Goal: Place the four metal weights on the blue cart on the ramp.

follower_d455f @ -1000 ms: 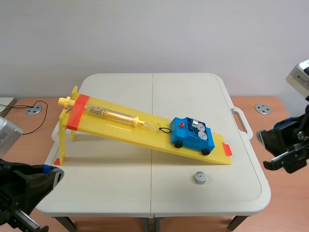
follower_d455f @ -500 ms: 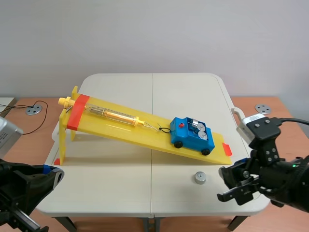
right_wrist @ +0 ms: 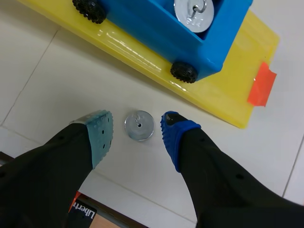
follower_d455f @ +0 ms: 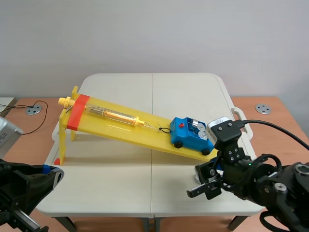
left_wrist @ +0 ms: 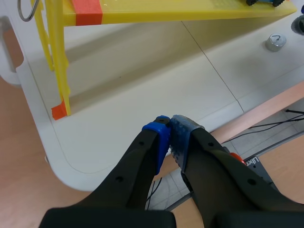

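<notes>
One weight [right_wrist: 139,126]: your loose one, flat on the table [right_wrist: 42,80].
Right gripper [right_wrist: 137,135]: part open, straddling it, holding nothing.
Blue cart [follower_d455f: 186,137]: low on the ramp [follower_d455f: 120,131], seemingly three weights [follower_d455f: 197,128] aboard.
Left gripper [left_wrist: 168,137]: closed, empty.

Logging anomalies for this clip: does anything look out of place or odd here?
One weight lies on the table beside the ramp's low end, not in the cart; the open right gripper straddles it. Nothing looks spilled, tilted or damaged.
</notes>
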